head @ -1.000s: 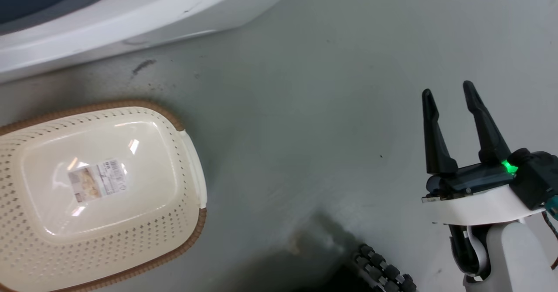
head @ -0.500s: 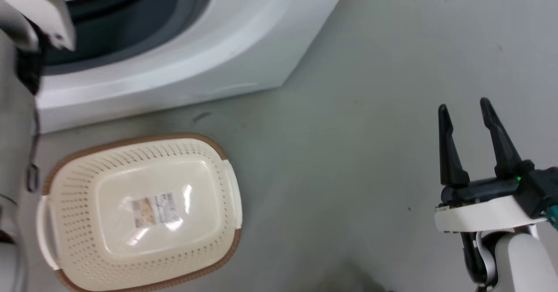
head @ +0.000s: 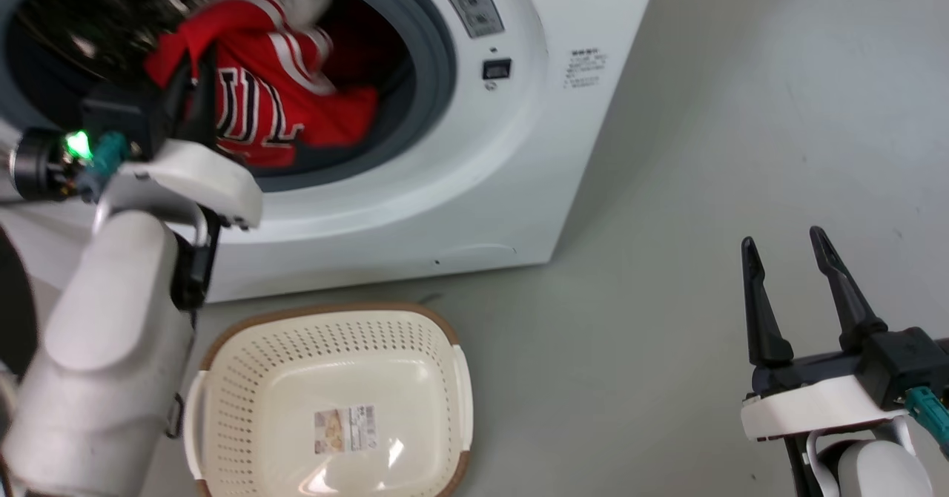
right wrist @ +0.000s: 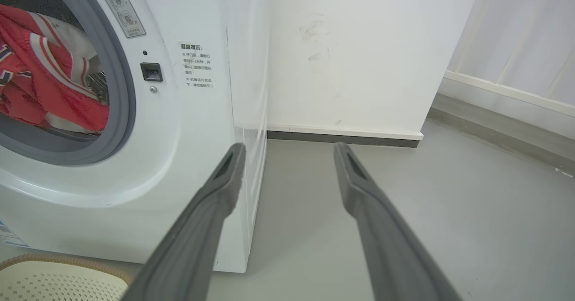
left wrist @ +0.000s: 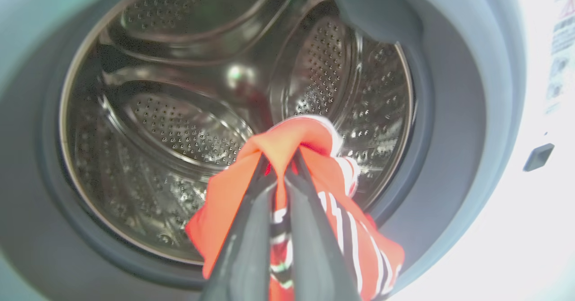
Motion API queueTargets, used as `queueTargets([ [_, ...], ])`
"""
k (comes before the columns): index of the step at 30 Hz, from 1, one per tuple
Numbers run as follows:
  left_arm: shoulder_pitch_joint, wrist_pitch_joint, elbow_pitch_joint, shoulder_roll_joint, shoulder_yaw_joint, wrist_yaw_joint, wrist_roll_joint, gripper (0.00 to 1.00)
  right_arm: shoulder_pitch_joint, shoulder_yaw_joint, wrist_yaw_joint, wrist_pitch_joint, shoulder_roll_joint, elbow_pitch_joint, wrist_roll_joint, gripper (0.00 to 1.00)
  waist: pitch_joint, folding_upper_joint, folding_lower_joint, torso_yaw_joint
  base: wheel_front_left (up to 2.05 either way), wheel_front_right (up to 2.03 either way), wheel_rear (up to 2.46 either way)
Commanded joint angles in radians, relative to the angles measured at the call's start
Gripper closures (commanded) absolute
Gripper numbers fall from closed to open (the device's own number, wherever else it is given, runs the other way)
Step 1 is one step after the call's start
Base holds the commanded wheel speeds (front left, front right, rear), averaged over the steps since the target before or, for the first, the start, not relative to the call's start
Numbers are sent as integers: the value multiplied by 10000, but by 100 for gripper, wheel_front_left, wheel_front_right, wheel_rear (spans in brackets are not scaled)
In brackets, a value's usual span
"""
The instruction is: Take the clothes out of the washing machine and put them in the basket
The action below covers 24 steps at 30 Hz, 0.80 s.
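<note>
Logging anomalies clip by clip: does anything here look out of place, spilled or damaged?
Nothing stands out. The left gripper is shut on the clothes at the washing machine's opening, the basket sits upright before it, and the right gripper hangs open.

Drum (left wrist: 179, 126) – shiny perf. steel; clothes (left wrist: 305, 135) – soft cloth

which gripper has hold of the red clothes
The left gripper, jaws shut on the red clothes at the mouth of the washing machine. The right gripper is open over the floor, holding nothing.

Clothes (head: 274, 104) in washing machine (head: 519, 148), basket (head: 231, 400) before.
</note>
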Motion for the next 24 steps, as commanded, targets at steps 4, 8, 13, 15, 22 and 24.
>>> queueTargets([
  [4, 1363, -37, -1378, -224, 383, -6, 321, 100, 319, -66, -7, -21, -7, 89, -119, 0, -1014, -1, 4, 713, 0, 0, 0],
  [8, 2132, -38, -2147, -330, 547, -22, 440, 100, 413, -152, -7, -21, -8, 157, -129, 0, -1198, -1, 4, 891, 0, 0, 0],
  [13, 3465, -39, -3072, -374, 602, -106, 392, 100, 585, -255, -7, -21, -5, 100, -152, 0, -1310, -1, 4, 1160, 0, 0, 0],
  [15, 3955, -32, -3229, -347, 533, -125, 315, 100, 623, -287, -7, -21, -7, 71, -160, 0, -1279, -1, 4, 1249, 0, 0, 0],
  [22, 5153, 476, -2965, -381, 302, -129, -32, 100, 484, -267, -7, -21, -7, -25, -222, 0, -877, -1, 4, 1414, 0, 0, 0],
  [24, 5238, 637, -2614, -443, 218, -198, -131, 100, 384, -240, -7, -21, -5, -49, -244, 0, -677, -1, 4, 1396, 0, 0, 0],
])
